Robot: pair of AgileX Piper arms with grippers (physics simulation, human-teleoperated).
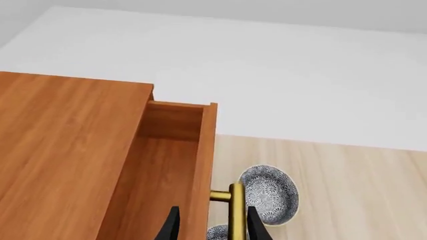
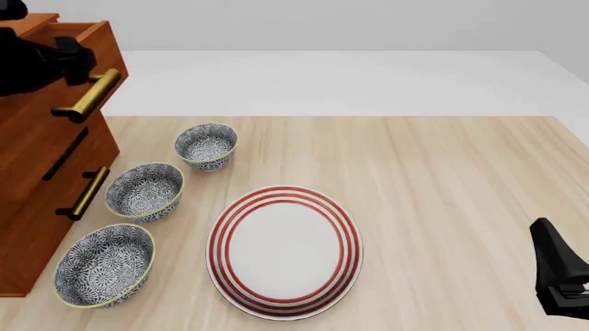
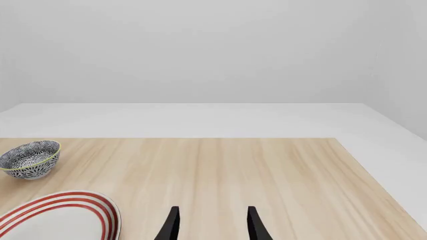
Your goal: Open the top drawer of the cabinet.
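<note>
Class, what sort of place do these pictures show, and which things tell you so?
Probably a simulated dining setup: a wooden table carrying patterned bowls and a striped plate, beside a drawer cabinet, against blank grey walls.

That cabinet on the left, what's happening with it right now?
The left end effector straddles the brass handle of the cabinet's top drawer, which already stands pulled out a little. The right end effector hangs open over bare table, holding nothing. Three patterned bowls and a red-striped plate sit untouched beside the cabinet.
</note>
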